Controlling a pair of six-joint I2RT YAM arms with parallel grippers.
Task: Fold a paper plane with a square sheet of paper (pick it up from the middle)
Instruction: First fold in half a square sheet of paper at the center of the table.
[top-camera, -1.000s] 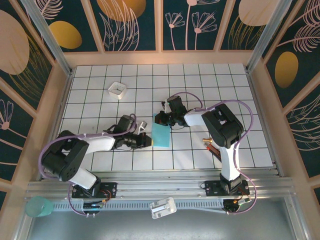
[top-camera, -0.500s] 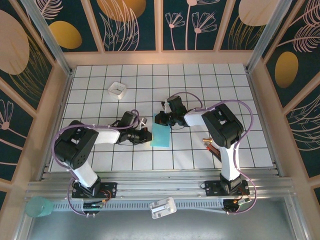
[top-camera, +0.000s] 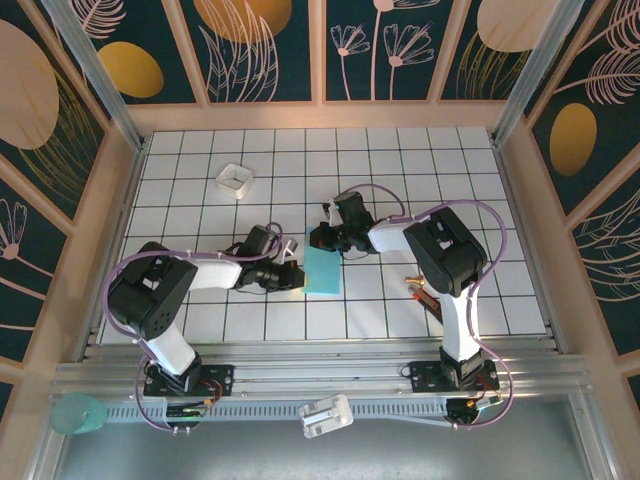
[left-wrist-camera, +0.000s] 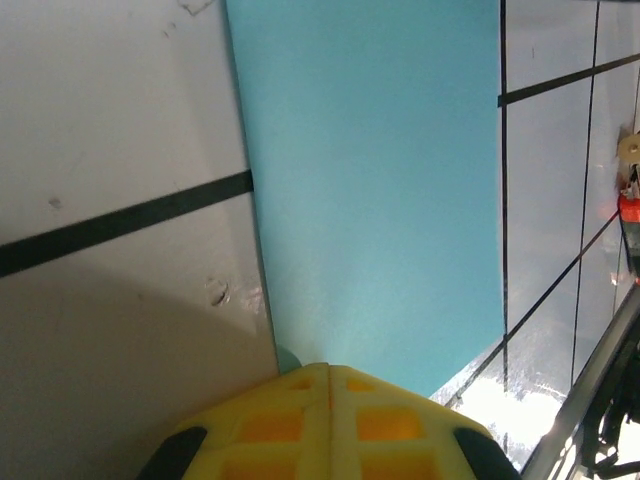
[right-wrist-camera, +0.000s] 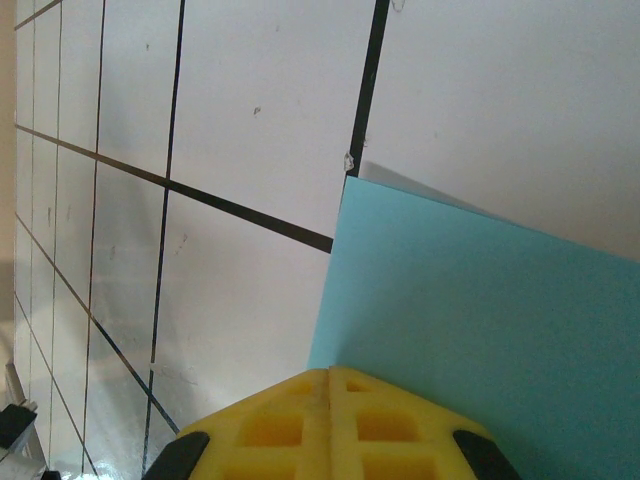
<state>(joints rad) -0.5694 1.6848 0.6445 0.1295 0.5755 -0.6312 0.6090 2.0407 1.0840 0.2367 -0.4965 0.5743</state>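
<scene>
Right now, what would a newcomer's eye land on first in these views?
The turquoise sheet of paper at mid-table stands out against the white grid. Both grippers are shut at its edges: the left gripper at its left side, the right gripper at its far left corner. A small white tray sits apart, toward the far left.

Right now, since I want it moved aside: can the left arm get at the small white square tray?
Probably yes: bare tiles lie between the small white square tray and the left end effector, shut at the turquoise-blue paper sheet.
</scene>
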